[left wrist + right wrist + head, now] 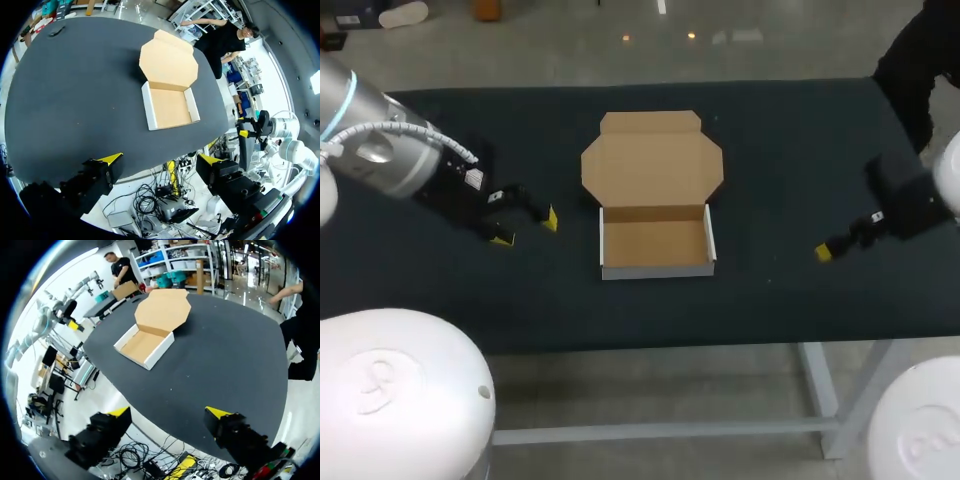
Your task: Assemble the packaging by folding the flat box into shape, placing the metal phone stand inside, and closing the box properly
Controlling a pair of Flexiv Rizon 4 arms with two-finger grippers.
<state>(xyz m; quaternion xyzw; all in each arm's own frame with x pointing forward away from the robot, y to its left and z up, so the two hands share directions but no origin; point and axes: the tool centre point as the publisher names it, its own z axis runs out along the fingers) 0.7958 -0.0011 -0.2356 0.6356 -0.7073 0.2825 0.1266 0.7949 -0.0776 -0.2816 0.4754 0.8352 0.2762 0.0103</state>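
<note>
Released and empty, left gripper [525, 228] and right gripper [168, 412] flank the box [656, 269], well apart from it. It sits mid-way across the table [790, 150], walls up, lid [652, 165] lying open. A dark object, likely the phone stand, shows at the table's far left; I'd pick it up, then set it flat inside before closing.

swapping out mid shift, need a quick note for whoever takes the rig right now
Left gripper: open, empty, to the left of the box.
Right gripper: open, empty, to the right of the box.
Done: box folded into a tray mid-table, nothing in it, lid open and leaning back behind it.
Left: the phone stand, likely the dark object at the table's far left, goes inside; then close the lid.
</note>
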